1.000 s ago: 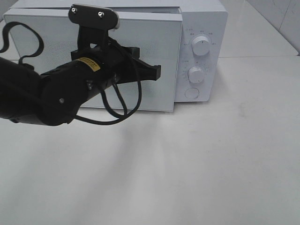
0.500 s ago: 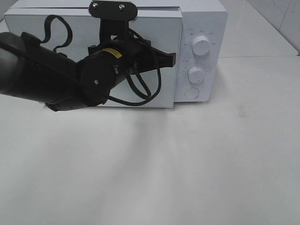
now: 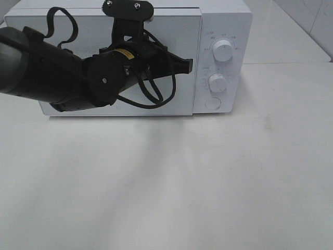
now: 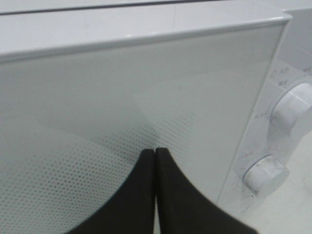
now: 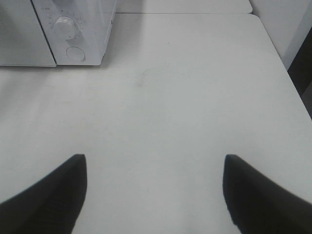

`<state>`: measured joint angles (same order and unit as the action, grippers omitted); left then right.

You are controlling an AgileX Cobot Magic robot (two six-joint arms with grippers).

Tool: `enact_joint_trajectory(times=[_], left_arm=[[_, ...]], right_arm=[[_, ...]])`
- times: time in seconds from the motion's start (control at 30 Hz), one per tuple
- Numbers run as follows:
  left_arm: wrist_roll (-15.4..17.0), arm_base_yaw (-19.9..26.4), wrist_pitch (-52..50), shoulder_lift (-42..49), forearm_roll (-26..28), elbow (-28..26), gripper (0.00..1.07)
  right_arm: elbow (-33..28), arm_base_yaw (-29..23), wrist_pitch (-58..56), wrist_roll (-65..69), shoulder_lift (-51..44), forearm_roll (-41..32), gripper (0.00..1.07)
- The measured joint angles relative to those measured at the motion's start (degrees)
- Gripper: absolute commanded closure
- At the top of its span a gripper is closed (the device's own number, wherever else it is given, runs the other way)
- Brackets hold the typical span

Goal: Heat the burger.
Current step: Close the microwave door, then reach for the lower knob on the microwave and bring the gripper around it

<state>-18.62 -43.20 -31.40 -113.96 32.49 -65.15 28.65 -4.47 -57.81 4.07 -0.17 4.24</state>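
Observation:
The burger is out of view. A white microwave [image 3: 225, 21] stands at the back of the table, and its door [image 3: 177, 36] lies flat against the body. My left gripper [image 3: 190, 65] is shut with nothing in it, its tips resting on or just off the door's right part, near the control panel. In the left wrist view the left gripper [image 4: 155, 153] points at the dotted door window [image 4: 97, 146]. My right gripper [image 5: 154, 158] hangs open and empty over the bare table [image 5: 170, 97], to the right of the microwave [image 5: 92, 19].
The control panel carries an upper knob [image 3: 223, 51], a lower knob [image 3: 217, 82] and a round button [image 3: 213, 103]. The left arm's black cable [image 3: 156, 96] loops in front of the door. White table [image 3: 182, 182] spreads in front.
The left arm swung up and to the right along the door, and the door went from slightly ajar to flat against the microwave. Over the last half second it hardly moved.

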Motion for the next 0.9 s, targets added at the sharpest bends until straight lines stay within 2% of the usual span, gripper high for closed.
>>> enact_joint_trajectory(times=[0.47,0.63,0.73,0.8,0.83,0.9], left_arm=[[0.0,0.63,1.32,-0.17,-0.92,-0.69,1.07],[0.0,1.89,10.2,4.13,0.29,0.29,1.07],[0.0,1.89,11.97,4.93,0.29,0.74,1.06],[0.0,1.89,17.93,6.93,0.29,2.52,0.94],[0.0,1.89,17.93,6.93,0.29,2.52,0.94],[0.0,1.89,24.24,8.65,0.17,4.01,0.64]], right_arm=[[0.0,0.0,0.06,0.0,0.0,-0.06,0.32],[0.0,0.0,0.06,0.0,0.0,-0.06,0.32],[0.0,0.0,0.06,0.0,0.0,-0.06,0.32],[0.0,0.0,0.06,0.0,0.0,-0.06,0.32],[0.0,0.0,0.06,0.0,0.0,-0.06,0.32],[0.0,0.0,0.06,0.0,0.0,-0.06,0.32]])
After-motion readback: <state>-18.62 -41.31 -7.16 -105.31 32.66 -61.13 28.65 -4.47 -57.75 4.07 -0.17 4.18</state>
